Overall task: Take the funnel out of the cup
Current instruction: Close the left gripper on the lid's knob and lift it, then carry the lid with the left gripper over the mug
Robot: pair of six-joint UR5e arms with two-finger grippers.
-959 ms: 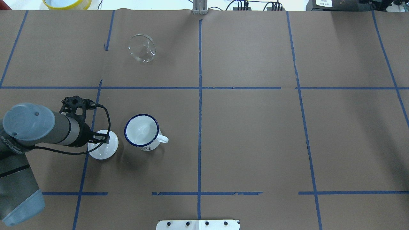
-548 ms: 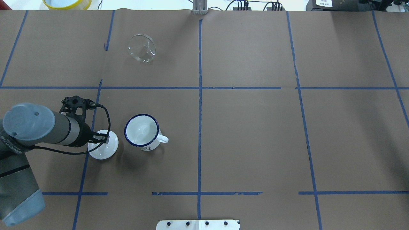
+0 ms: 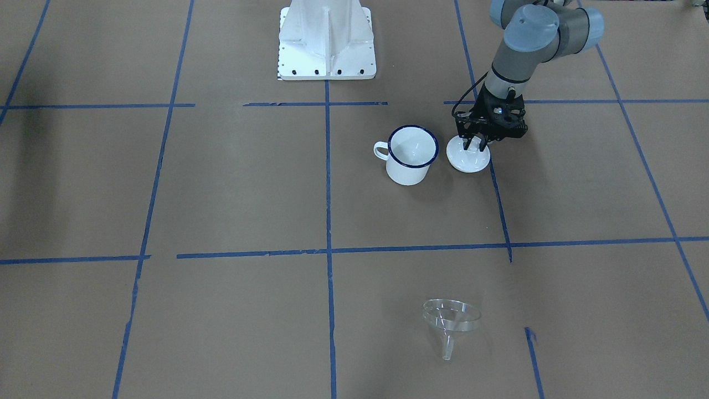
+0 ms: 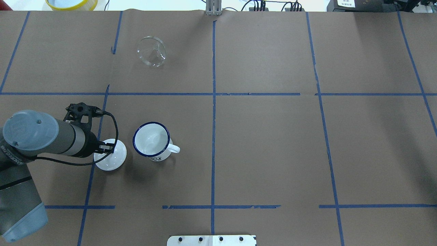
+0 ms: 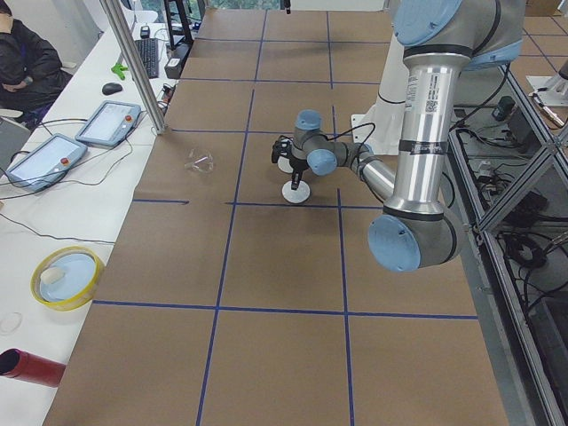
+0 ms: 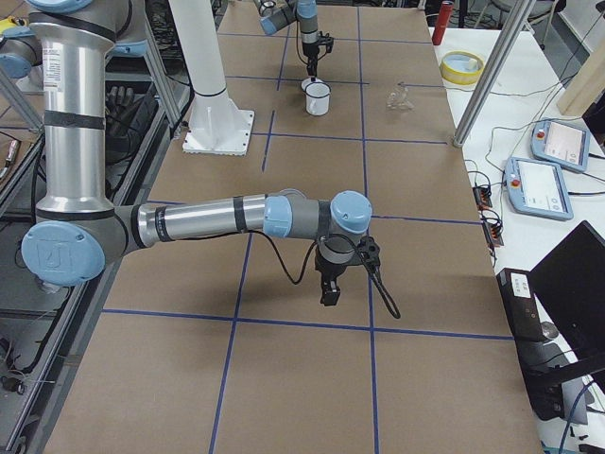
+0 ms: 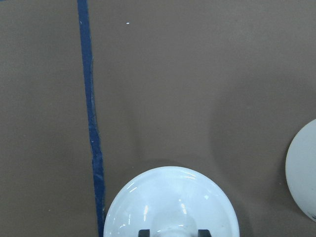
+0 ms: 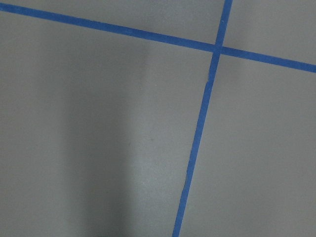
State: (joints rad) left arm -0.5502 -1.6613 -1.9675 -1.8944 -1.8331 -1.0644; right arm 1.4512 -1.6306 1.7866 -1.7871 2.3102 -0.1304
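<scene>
where the funnel (image 4: 152, 51) sat: out of the cup, lying on its side on the table (image 4: 273, 143), in the far row of squares. its spout pointed at the far edge and its wide mouth was tipped back toward the robot.
cup (image 3: 409, 169): upright in the middle row on the robot's left half, well apart from the funnel with a blue tape (image 4: 213, 136) line between them. its inside showed plain white, and the handle pointed toward the table's middle.
lid (image 4: 114, 161): white and round, flat on the paper just beside the cup on the side away from the handle, not touching it.
left gripper (image 3: 477, 145): pointing down over the lid. in the wrist view both dark fingertips (image 7: 143, 232) sat right against either side of the knob (image 7: 173, 230), so it looked clamped on it.
right gripper (image 6: 329, 295): hanging above bare paper, well apart from everything. it only showed in the right side view, so i couldn't tell if it was open or closed. its wrist cam just had paper and crossing tape.
writing: a dark print (image 4: 155, 159) low on the cup wall, too small to read. the lettering on the left arm wasn't legible either.
</scene>
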